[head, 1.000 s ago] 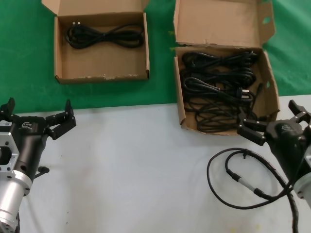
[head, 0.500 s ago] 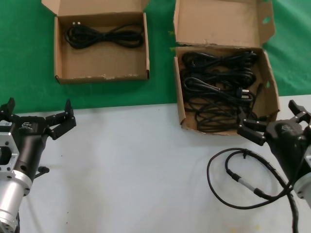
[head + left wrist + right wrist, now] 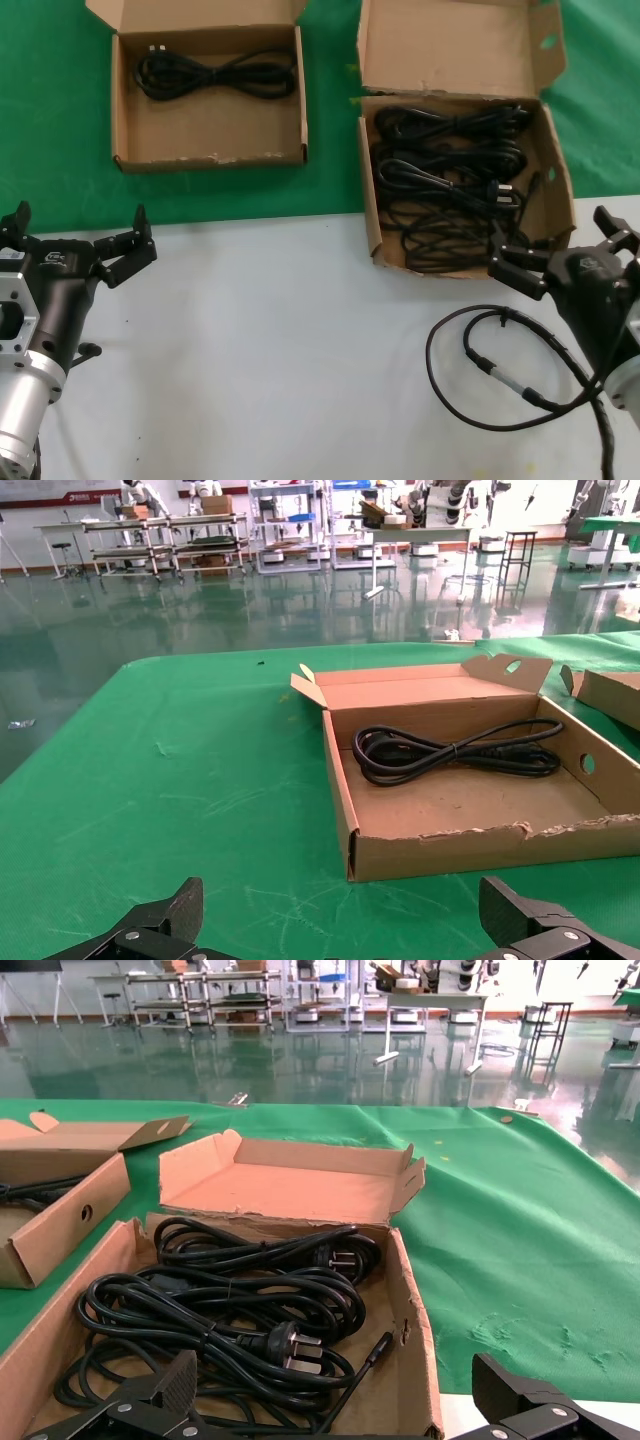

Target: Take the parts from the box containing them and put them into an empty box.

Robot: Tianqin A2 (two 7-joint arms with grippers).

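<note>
Both grippers empty, jaws apart, low over the white table (image 3: pixel 280 350).
Coiled black power cords (image 3: pixel 445 185) fill the tall-flapped brown cardboard box (image 3: pixel 455 60) ahead of the right gripper (image 3: pixel 565 250); one cord (image 3: pixel 215 75) lies in the short-flapped shallow box (image 3: pixel 210 155) beyond the left gripper (image 3: pixel 75 235).

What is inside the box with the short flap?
One coiled black power cord lies inside the box with the short flap, near its back wall. The rest of the floor is bare cardboard. What the cord itself covers cannot be seen.

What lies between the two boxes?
Only bare green cloth separates the short-flap box from the tall-flap box, per the head view.
</note>
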